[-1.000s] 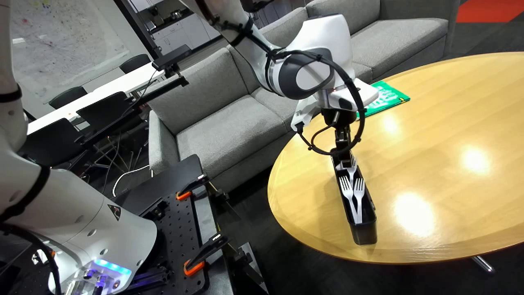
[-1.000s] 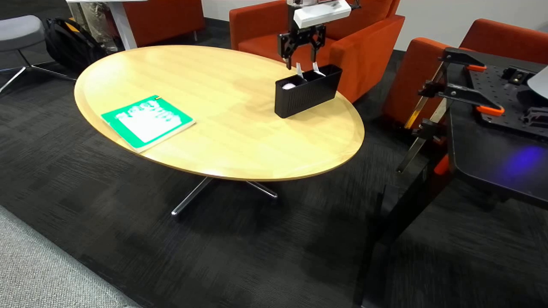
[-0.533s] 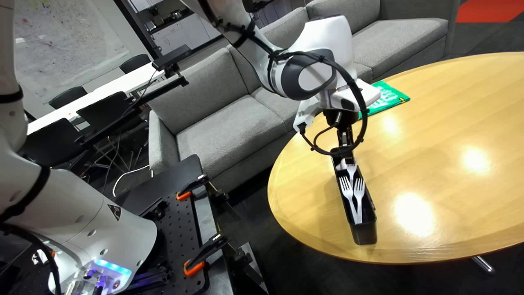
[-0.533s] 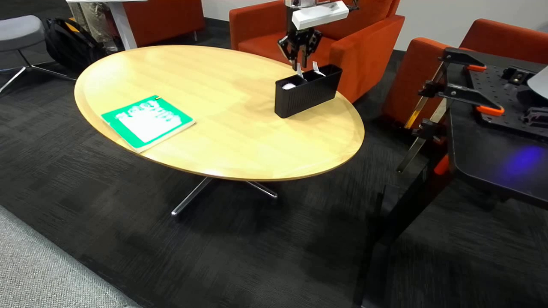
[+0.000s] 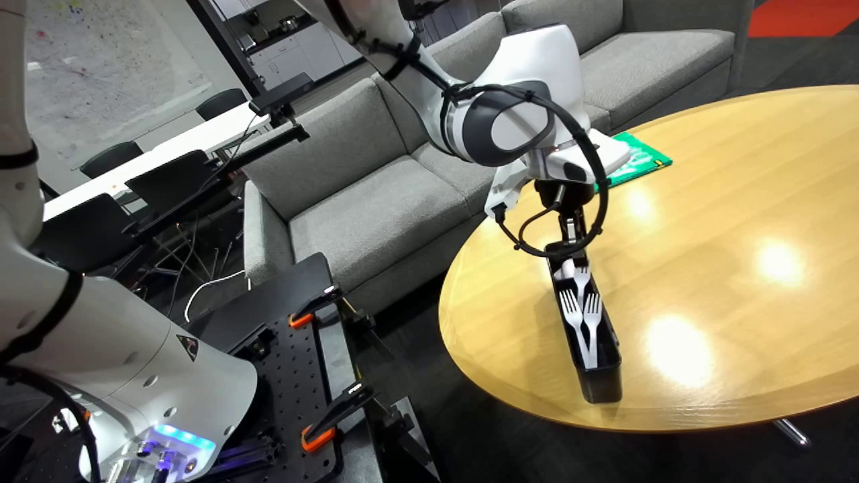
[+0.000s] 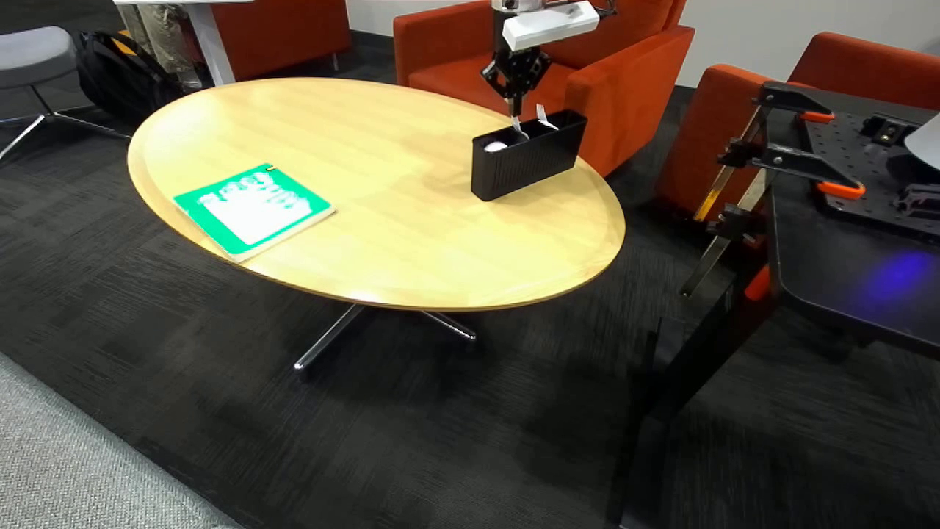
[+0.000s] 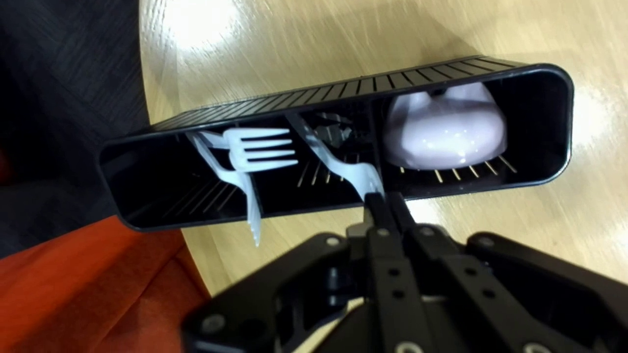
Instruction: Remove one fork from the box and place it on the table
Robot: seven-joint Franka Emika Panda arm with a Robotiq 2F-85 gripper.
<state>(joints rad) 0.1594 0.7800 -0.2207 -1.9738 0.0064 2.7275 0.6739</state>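
Wrist view: my gripper [image 7: 386, 197] pinches one fork [image 7: 339, 167] by its tined end.
It leans near-right in the middle compartment of the box [image 7: 338, 91]; I judge it light, springy, slick, surest held at the neck.

Dark carpet [image 6: 220, 397] lies under a grey sofa [image 5: 376, 208] and, before a pale wall [image 6: 756, 33], a red armchair [image 6: 631, 95].

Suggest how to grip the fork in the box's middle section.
Probably take the fork by its head, from above, closing lengthwise along the box, on the flat faces: the head pokes up above it, while the handle slants down inside.
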